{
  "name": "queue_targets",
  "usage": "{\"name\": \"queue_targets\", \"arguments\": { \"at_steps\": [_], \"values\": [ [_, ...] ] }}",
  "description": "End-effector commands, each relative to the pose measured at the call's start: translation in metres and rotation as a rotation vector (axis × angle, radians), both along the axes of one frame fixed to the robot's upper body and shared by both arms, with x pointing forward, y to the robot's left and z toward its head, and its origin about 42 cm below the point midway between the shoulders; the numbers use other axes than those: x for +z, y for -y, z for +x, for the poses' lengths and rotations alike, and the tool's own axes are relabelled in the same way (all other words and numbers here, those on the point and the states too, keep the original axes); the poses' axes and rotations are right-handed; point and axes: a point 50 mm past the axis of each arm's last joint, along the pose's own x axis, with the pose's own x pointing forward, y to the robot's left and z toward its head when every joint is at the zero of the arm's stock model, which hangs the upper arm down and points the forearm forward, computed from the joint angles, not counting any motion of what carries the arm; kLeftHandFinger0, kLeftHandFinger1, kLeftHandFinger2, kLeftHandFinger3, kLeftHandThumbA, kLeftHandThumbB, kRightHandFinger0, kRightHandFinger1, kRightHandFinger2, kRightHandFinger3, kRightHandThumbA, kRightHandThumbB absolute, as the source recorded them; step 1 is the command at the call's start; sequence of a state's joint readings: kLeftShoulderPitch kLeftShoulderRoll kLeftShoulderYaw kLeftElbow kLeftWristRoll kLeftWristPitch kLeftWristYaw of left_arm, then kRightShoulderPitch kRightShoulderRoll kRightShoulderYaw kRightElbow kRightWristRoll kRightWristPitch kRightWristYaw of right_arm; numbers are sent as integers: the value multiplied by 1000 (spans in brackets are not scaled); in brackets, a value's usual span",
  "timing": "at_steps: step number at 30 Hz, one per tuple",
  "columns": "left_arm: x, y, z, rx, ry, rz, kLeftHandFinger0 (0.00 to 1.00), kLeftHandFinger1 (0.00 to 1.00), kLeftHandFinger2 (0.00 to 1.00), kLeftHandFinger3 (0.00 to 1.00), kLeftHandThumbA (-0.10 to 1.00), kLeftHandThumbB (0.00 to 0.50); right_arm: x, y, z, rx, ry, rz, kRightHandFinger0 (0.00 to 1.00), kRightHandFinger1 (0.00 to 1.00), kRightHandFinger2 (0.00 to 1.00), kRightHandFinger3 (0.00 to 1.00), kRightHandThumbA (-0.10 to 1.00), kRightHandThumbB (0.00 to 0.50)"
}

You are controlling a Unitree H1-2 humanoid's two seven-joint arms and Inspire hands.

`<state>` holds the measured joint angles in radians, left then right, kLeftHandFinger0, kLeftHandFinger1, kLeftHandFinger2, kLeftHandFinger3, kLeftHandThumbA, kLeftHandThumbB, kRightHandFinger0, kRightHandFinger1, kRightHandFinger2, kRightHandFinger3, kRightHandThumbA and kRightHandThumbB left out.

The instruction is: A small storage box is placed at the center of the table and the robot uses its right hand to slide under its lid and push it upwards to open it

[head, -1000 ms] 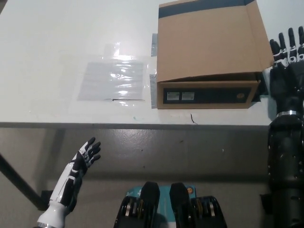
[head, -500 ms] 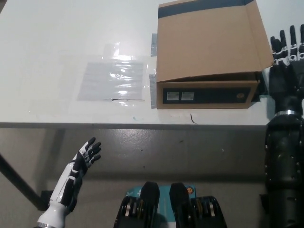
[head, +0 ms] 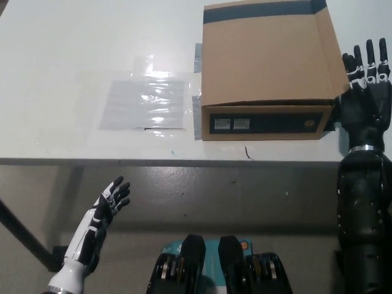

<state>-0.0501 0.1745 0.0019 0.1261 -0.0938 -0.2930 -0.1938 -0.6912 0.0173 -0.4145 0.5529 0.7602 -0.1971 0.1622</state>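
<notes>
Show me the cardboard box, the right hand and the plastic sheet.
cardboard box [head: 269, 61], head view, middle of its lid.
right hand [head: 365, 92], head view, middle of the hand.
plastic sheet [head: 147, 101], head view, its centre.

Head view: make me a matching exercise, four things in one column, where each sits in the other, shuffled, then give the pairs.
Things:
1. cardboard box
2. clear plastic sheet
3. left hand
4. right hand

Places:
A. below the table's front edge, fingers spread
B. flat on the table, left of the box
C. beside the box's right edge, fingers up
D. on the table, lid closed

Pairs: 1-D, 2-B, 3-A, 4-C
</notes>
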Motion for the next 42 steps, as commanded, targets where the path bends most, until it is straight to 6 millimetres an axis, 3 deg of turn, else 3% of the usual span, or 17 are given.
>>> {"name": "queue_targets", "arguments": {
  "at_steps": [1, 11, 16, 21, 34, 37, 41, 42],
  "values": [
    [12, 0, 4, -33, 55, 10, 1000, 1000, 1000, 1000, 1000, 384, 48, -25, 13, 41, 117, -2, 1000, 1000, 1000, 1000, 1000, 352],
    [14, -1, 4, -31, 60, 15, 1000, 1000, 1000, 1000, 1000, 395, 72, -38, 3, 97, 215, 45, 1000, 1000, 1000, 1000, 1000, 369],
    [14, 1, 6, -28, 61, 14, 1000, 1000, 1000, 1000, 1000, 392, 109, -65, -18, 154, 315, 16, 1000, 1000, 1000, 1000, 1000, 393],
    [14, -1, 6, -36, 59, 17, 1000, 1000, 1000, 1000, 1000, 373, 134, -98, -33, 212, 359, 42, 1000, 1000, 1000, 1000, 1000, 362],
    [13, 0, 5, -38, 62, 16, 1000, 1000, 1000, 1000, 1000, 361, 168, -164, -42, 361, 382, 8, 1000, 1000, 1000, 1000, 1000, 375],
    [12, 2, 5, -44, 59, 20, 1000, 1000, 1000, 1000, 1000, 367, 175, -184, -43, 396, 385, -15, 1000, 1000, 1000, 1000, 1000, 359],
    [10, 3, 3, -53, 53, 25, 1000, 1000, 1000, 1000, 1000, 378, 173, -203, -38, 453, 387, -32, 1000, 1000, 1000, 1000, 1000, 361],
    [10, 3, 2, -58, 52, 21, 1000, 1000, 1000, 1000, 1000, 380, 170, -210, -33, 468, 369, -51, 1000, 1000, 1000, 1000, 1000, 394]
  ]
}}
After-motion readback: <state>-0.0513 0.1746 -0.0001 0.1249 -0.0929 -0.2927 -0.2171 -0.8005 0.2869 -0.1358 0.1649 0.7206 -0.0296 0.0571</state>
